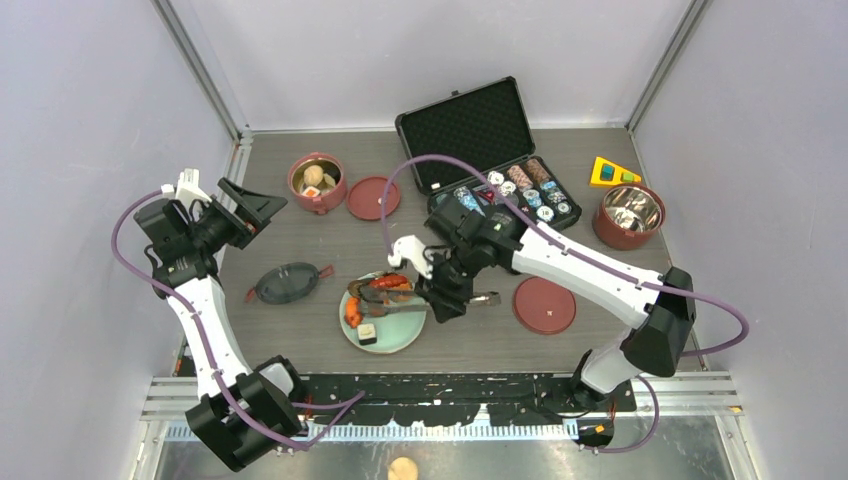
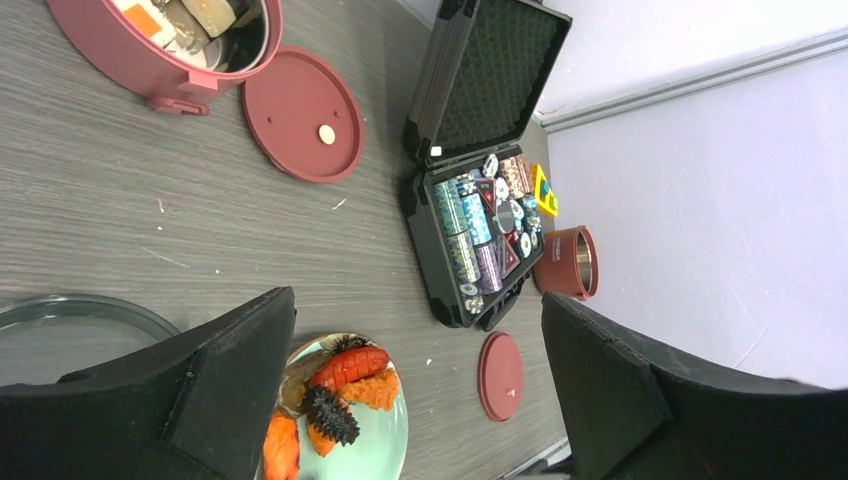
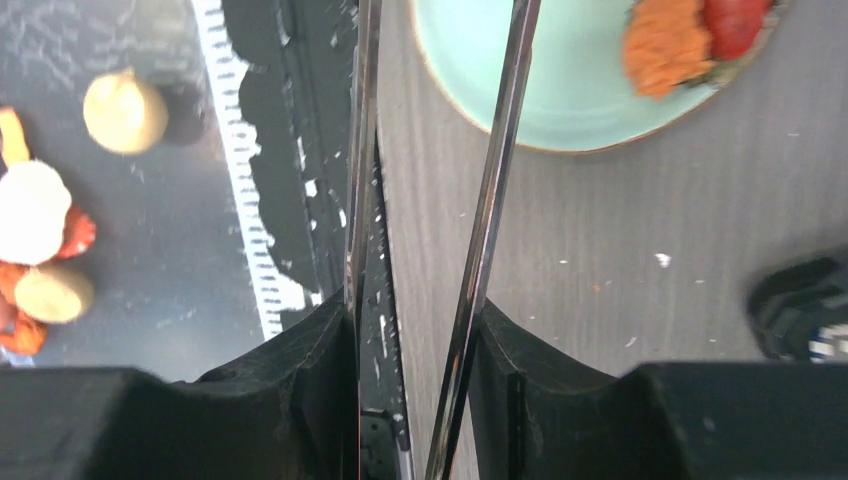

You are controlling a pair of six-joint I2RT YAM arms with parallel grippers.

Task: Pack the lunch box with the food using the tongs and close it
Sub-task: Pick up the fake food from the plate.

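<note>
Lunch box tier (image 1: 322, 204): bun (image 1: 313, 177), probably sushi (image 2: 152, 18); plate (image 1: 402, 338): shrimp bits (image 1: 386, 287), sushi roll (image 1: 367, 333). Tongs (image 3: 487, 220) clamped between right gripper (image 3: 415, 315) fingers (left gripper (image 2: 417, 300) spread wide, empty).

Grey table (image 1: 340, 245); bears plate (image 1: 405, 335), chip case (image 1: 468, 125), filled bowl (image 1: 325, 205), empty bowl (image 1: 615, 238), dark lid (image 1: 286, 283)

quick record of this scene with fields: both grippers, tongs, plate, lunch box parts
pale green round plate: holds orange-red shrimp-like toy food and one sushi roll
left gripper: open, empty, off at the left
right gripper: holding slim silver metal tongs, tips over the plate
maroon-red bowl tier: far left, food inside
second maroon-red tier: far right, empty
flat red round lids: two, both on the table
dark translucent top lid: on the table, off the box
</note>
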